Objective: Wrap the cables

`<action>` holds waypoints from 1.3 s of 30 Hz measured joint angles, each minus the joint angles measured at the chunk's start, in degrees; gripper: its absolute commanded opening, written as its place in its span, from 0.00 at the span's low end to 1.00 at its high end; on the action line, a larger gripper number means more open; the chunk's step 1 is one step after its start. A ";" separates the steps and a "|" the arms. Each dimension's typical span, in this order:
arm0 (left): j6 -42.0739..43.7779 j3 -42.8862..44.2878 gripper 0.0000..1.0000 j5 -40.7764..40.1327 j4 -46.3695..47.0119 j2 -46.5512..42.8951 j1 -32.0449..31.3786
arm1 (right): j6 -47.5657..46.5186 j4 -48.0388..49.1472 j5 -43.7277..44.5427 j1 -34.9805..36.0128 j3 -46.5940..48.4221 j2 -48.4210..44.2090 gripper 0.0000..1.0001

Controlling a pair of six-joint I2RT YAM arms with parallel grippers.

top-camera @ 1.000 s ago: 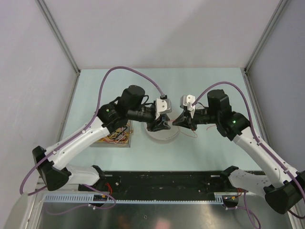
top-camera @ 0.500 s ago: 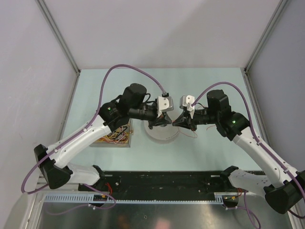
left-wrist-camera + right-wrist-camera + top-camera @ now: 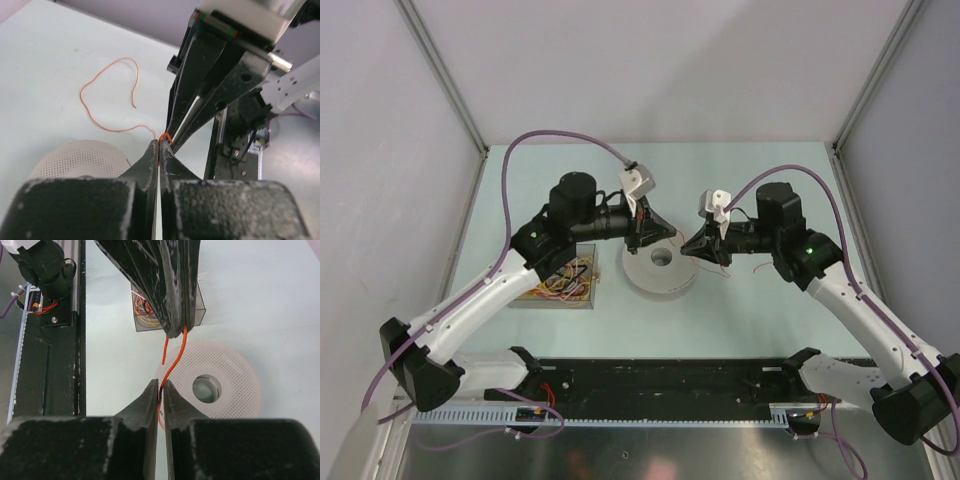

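Note:
A thin orange cable (image 3: 174, 361) runs from my left gripper (image 3: 179, 332) down to my right gripper (image 3: 160, 388), above the white perforated spool (image 3: 235, 390). My left gripper (image 3: 160, 142) is shut on one end of the cable (image 3: 165, 136), just beyond the right fingers (image 3: 200, 95). The right jaws stand a narrow gap apart with the cable running loosely between them. The cable's loose tail (image 3: 100, 102) curls on the table. In the top view both grippers, left (image 3: 660, 232) and right (image 3: 690, 248), meet over the spool (image 3: 660, 270).
A clear box (image 3: 560, 285) with several more coloured cables sits left of the spool, also seen behind the left fingers (image 3: 145, 315). A black rail (image 3: 45, 365) runs along the near table edge. Grey walls enclose the pale table (image 3: 770, 310).
My left gripper has shut on the orange cable and lifted toward the far side. The right jaws, shut before, have parted slightly.

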 measured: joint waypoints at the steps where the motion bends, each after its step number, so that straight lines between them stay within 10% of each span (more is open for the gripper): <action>1: -2.38 -1.29 0.00 -0.39 2.27 -0.90 0.26 | 0.26 0.17 -0.02 0.00 0.00 0.22 0.10; 8: -17.20 -5.60 0.00 -1.40 15.34 -2.49 1.01 | 0.96 1.46 0.13 0.02 0.02 1.07 0.09; 16: -24.83 -5.99 0.00 -1.68 20.98 -2.25 1.55 | 4.83 3.69 2.21 -1.46 0.02 0.87 0.54; 21: -25.57 -6.51 0.00 -1.81 22.34 -2.27 1.64 | 6.58 4.94 4.33 -3.04 0.02 -1.81 0.63; 29: -25.57 -7.91 0.00 -1.38 22.82 -2.27 1.70 | 8.11 8.04 4.72 -2.14 0.02 -4.96 0.56; 39: -25.57 -8.15 0.00 -0.81 23.02 -2.27 1.70 | 9.88 11.15 4.85 0.46 0.02 -3.21 0.23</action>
